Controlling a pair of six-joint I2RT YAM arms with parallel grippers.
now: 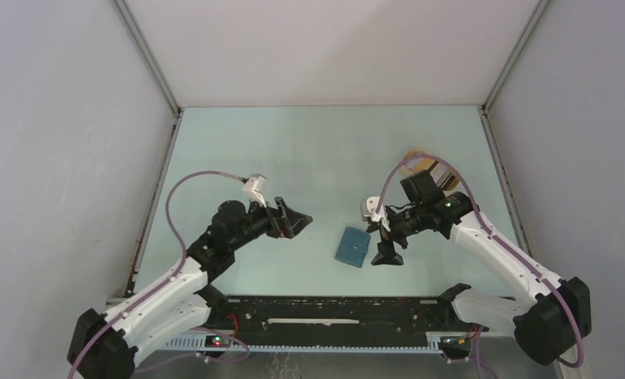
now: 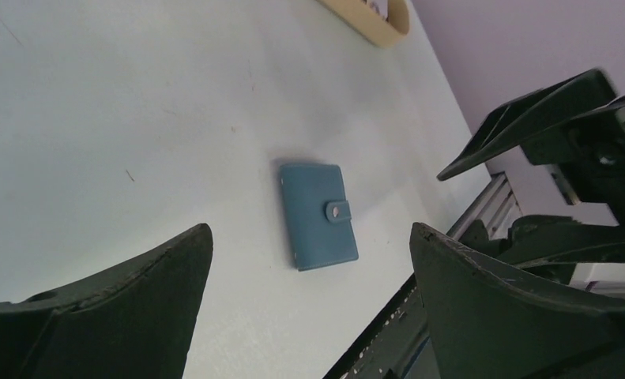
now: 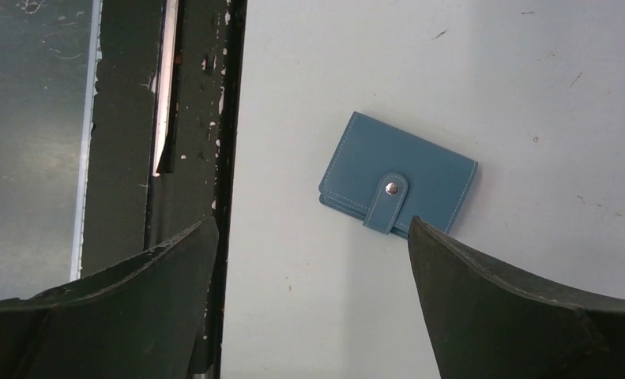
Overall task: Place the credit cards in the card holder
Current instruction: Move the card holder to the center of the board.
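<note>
Right hand (image 1: 387,254) spread beside snapped-shut card holder (image 1: 352,246), tray (image 1: 416,157) partly behind arm

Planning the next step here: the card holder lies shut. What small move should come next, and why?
Probably lower the right pincer onto the card holder to start undoing its snap tab: the holder lies closed and fastened, and the right pincer hangs open and empty close by it.

The small folded teal-blue leather-look card holder (image 3: 400,168) has paler stitching along its edges and a silver snap on its tab, the flat table top (image 1: 293,150) is pale mint-green, the oval tray (image 2: 376,28) at far right is tan, and the robot arms (image 1: 163,296) are white with black joints.
</note>
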